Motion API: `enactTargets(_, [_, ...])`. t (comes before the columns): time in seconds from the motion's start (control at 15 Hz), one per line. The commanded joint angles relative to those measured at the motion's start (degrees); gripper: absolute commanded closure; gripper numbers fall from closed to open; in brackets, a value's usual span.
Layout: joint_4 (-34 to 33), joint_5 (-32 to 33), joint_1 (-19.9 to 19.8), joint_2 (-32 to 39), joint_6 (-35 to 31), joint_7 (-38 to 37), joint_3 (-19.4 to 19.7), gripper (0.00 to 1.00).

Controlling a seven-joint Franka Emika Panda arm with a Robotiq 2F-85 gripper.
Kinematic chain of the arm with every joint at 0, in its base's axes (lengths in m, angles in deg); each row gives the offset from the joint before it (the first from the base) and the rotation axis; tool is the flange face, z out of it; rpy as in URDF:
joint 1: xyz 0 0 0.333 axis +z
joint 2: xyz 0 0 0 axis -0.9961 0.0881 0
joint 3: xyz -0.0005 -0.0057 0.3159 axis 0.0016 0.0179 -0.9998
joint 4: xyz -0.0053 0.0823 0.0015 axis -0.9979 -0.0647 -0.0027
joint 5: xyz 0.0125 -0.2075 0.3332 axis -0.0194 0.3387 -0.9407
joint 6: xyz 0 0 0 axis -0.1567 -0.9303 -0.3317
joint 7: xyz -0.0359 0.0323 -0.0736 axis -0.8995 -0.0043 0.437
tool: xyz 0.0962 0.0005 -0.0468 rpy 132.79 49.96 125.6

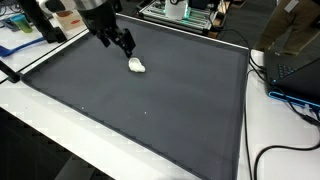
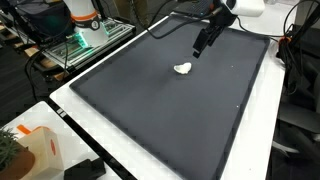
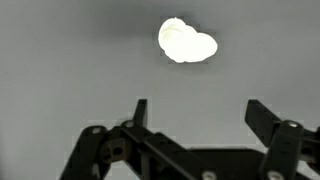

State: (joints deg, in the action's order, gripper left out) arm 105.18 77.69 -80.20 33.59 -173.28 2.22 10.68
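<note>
White lump (image 1: 137, 66) is sitting on the dark grey mat (image 1: 150, 110) that covers most of the white desk (image 1: 270, 140), up toward the far part of the mat and well away from its edges in both exterior views. The end effector (image 1: 124, 49) is near it, but they're apart, not touching. The jaws are spread wide with nothing between them, so it's released and not grasping anything. In an exterior view the arm (image 1: 98, 12) comes in from about 11 o'clock and tilts so the fingers aim down toward 4 o'clock, where the lump is. From the opposite side, the end effector (image 2: 197, 50) reaches in from 1 o'clock and slants toward 7 o'clock, with the lump (image 2: 182, 69) just past its tips. The tips hover over the mat and don't touch it. In the wrist view the end effector (image 3: 196, 106) fills the bottom with both fingers (image 3: 140, 110) pointing up, and the lump (image 3: 187, 41) is at 12 o'clock from the gap, clear of both fingers. There the lump looks like two blobs stuck together. Its long axis runs roughly 9 to 3 o'clock, and the 9 o'clock end is rounder and a touch higher. It's overexposed, so no surface detail.
</note>
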Motion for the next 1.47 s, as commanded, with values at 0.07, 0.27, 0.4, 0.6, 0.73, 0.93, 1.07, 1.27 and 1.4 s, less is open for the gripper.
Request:
enactTargets(0.07, [-1.16,-0.07,-0.54,0.52,1.56,-0.19,-0.81,0.00])
enactTargets(0.27, [-1.99,-0.55,-0.61,1.04,2.19,-0.18,-0.97,0.00])
enactTargets(0.4, [-5.65,-0.85,-0.88,3.53,4.45,-0.70,-0.82,0.00])
enactTargets(0.6, [-10.57,-0.85,-0.98,6.97,8.54,-1.31,-0.60,0.00])
enactTargets(0.73, [-15.52,-1.23,-1.10,10.35,13.71,-2.05,-0.62,0.00])
enactTargets(0.93, [-22.45,-1.21,-0.99,15.13,18.13,-2.46,-0.71,0.00])
enactTargets(1.07, [-26.62,-1.28,-0.91,18.11,20.69,-2.63,-0.79,0.00])
enactTargets(1.27, [-32.80,-1.35,-0.78,22.35,25.88,-3.18,-0.79,0.00])
enactTargets(1.4, [-36.73,-1.85,-0.93,25.00,29.49,-3.56,-1.00,0.00])
